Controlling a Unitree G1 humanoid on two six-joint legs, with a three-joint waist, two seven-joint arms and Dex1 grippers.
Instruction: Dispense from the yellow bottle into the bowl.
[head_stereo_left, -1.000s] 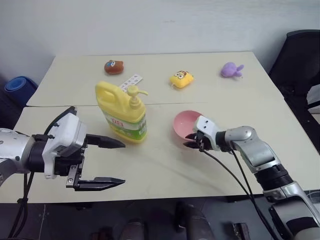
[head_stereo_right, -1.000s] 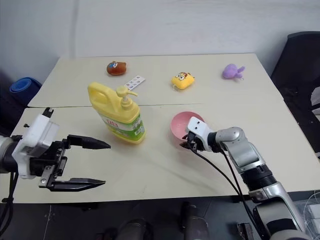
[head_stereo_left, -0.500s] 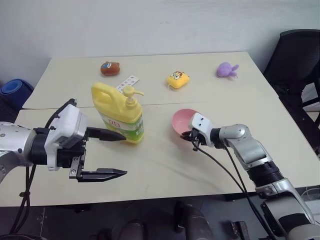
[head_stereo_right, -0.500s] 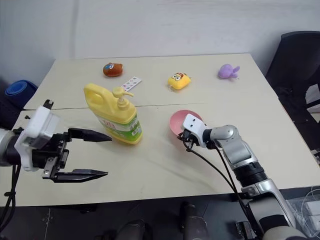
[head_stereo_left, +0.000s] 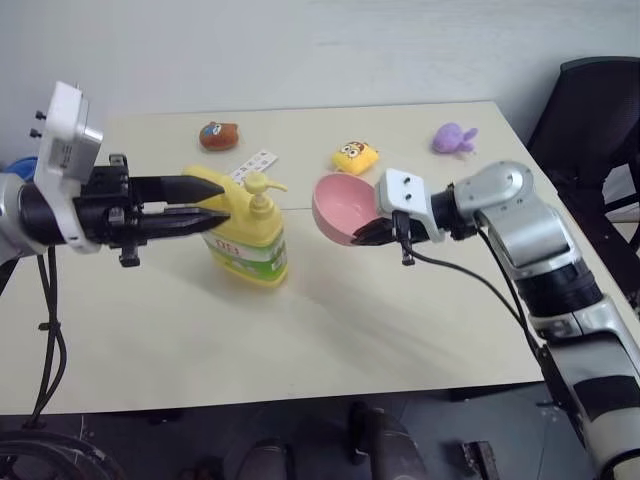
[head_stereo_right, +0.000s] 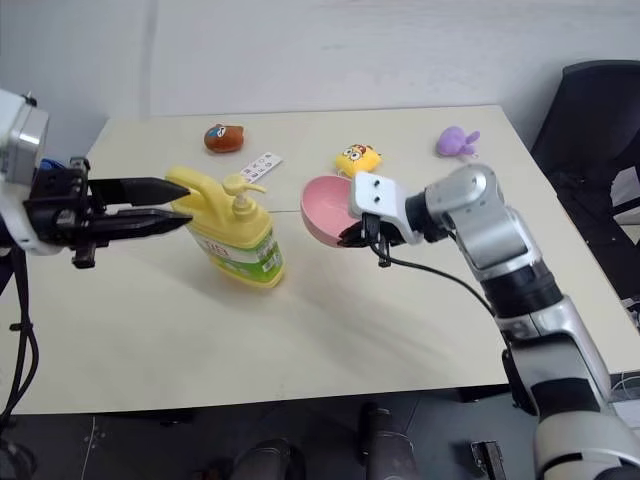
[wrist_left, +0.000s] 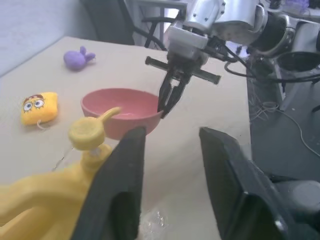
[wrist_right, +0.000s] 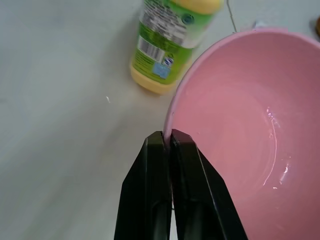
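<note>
Pink bowl, pinched at its rim by the right gripper, now hangs lifted beside the yellow bottle, where the narrowed, empty left gripper has risen beside the handle, nearing dispensing.

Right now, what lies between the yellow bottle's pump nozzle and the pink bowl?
Nothing: in the left eye view only bare table shows between the pump nozzle and the lifted pink bowl.

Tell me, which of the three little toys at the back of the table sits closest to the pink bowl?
The yellow plush toy, just behind the lifted bowl. The brown toy and the purple toy lie farther off to either side.
</note>
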